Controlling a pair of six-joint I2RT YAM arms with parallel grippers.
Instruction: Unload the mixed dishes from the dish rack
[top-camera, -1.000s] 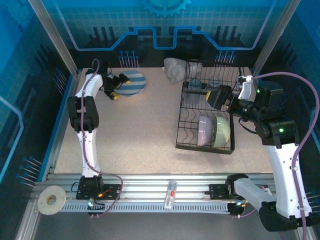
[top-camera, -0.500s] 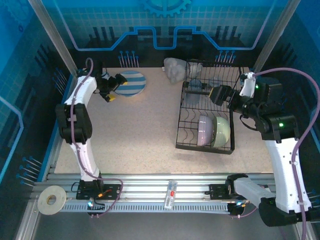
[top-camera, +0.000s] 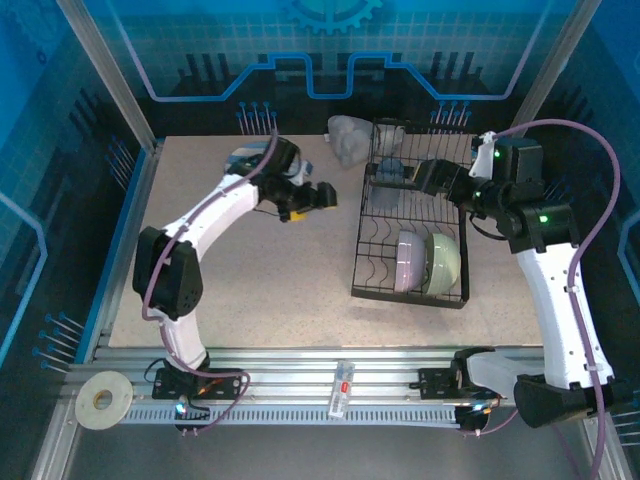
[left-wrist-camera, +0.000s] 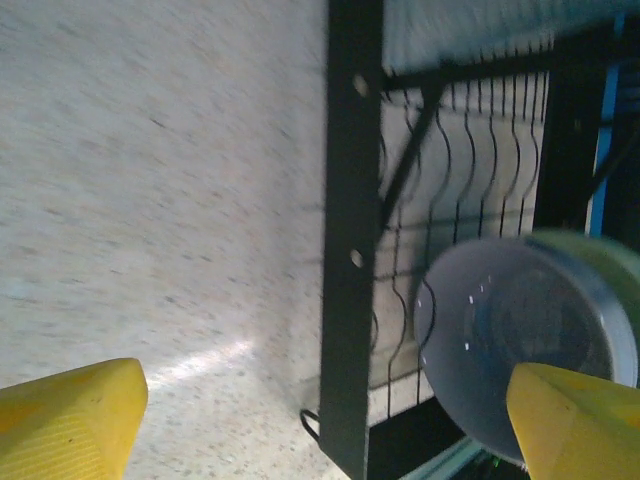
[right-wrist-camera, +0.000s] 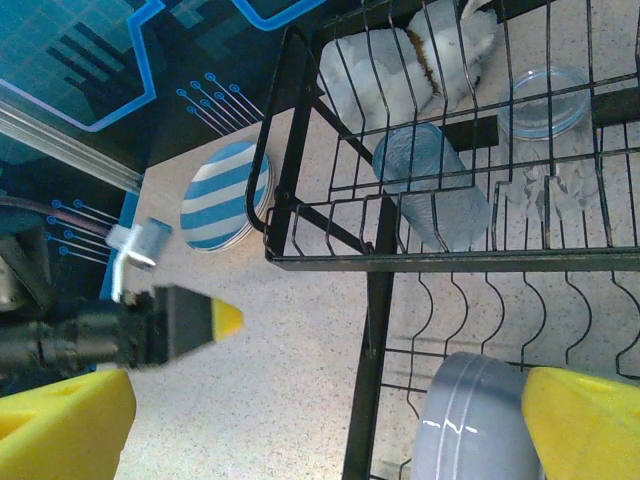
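Status: dish rack (top-camera: 400, 297) loaded, nothing gripped on either side

Nearest you, a tape roll (top-camera: 102, 400) lies on the front rail, well behind your left gripper (top-camera: 312, 203) and off to its left. That gripper hangs over the bare table (top-camera: 250, 280), released, its yellow fingers (left-wrist-camera: 70, 425) spread wide with nothing between them. Just ahead of it runs the black side frame of the dish rack. Past that frame, toward the finger on the right of the wrist view, the lavender bowl (left-wrist-camera: 500, 350) stands on edge in the curved slots. The pale green bowl (left-wrist-camera: 605, 255) stands close against its far side.

Your right gripper (top-camera: 415, 175) hovers over the rack's upper basket. It too is released, its fingers (right-wrist-camera: 590, 425) wide apart and empty. Below and ahead of it a clear cup (right-wrist-camera: 432, 190) stands upside down on the basket wires. A second clear cup (right-wrist-camera: 545, 100) sits just beside that one, its round rim toward the camera.

Farther out, beyond your left gripper, the striped plate (right-wrist-camera: 225, 195) lies flat on the table outside the rack, blue-and-white face up. Past the basket's far edge, a crumpled white bundle (right-wrist-camera: 400, 70) rests against the wires; you cannot tell what it is.
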